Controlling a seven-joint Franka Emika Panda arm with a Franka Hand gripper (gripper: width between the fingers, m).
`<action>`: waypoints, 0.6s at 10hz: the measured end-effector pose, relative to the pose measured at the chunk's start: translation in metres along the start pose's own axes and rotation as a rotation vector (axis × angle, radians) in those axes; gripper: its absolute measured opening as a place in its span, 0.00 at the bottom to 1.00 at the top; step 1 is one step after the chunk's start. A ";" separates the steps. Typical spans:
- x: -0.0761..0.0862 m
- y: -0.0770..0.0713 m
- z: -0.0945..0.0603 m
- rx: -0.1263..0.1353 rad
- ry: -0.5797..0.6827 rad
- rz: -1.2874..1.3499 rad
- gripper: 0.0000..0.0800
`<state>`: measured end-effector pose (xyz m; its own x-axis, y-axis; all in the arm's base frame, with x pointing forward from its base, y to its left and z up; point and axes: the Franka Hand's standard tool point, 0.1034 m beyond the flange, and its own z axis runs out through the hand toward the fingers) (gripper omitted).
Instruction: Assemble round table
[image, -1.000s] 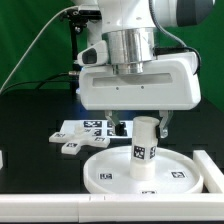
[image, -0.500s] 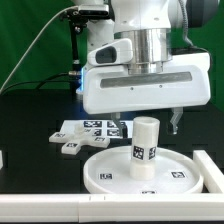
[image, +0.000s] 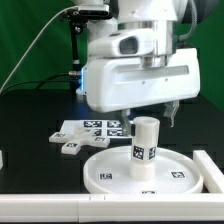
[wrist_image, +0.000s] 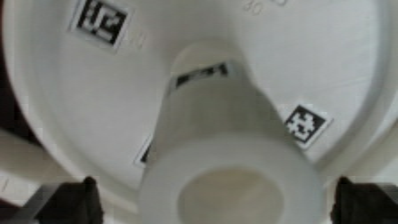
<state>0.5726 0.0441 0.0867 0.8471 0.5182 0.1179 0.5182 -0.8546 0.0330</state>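
The round table's white disc (image: 108, 166) lies flat on the black table, tags on its face. A short white cylindrical leg (image: 146, 148) with a tag stands upright at its centre. My gripper (image: 150, 116) hangs open just above the leg's top, one dark finger (image: 173, 114) on each side, touching nothing. In the wrist view the leg (wrist_image: 228, 150) runs down to the disc (wrist_image: 54, 90), its round top lies between the fingertips (wrist_image: 75, 200), and my gripper (wrist_image: 222, 204) stands wide open around it.
The marker board (image: 88, 128) lies behind the disc toward the exterior view's left, with a small white tagged piece (image: 70, 148) in front of it. A white block (image: 206, 162) sits right of the disc. A white rail (image: 60, 206) runs along the front.
The hand has shifted a little to the exterior view's right and turned above the leg. The jaws stay wide. Leg and disc have not moved.
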 end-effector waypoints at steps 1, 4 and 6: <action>-0.001 0.000 0.001 0.001 -0.003 0.028 0.80; -0.001 0.000 0.001 0.000 -0.002 0.191 0.50; 0.000 0.003 0.002 -0.015 0.020 0.387 0.50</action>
<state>0.5743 0.0420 0.0849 0.9772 0.1564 0.1437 0.1585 -0.9873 -0.0034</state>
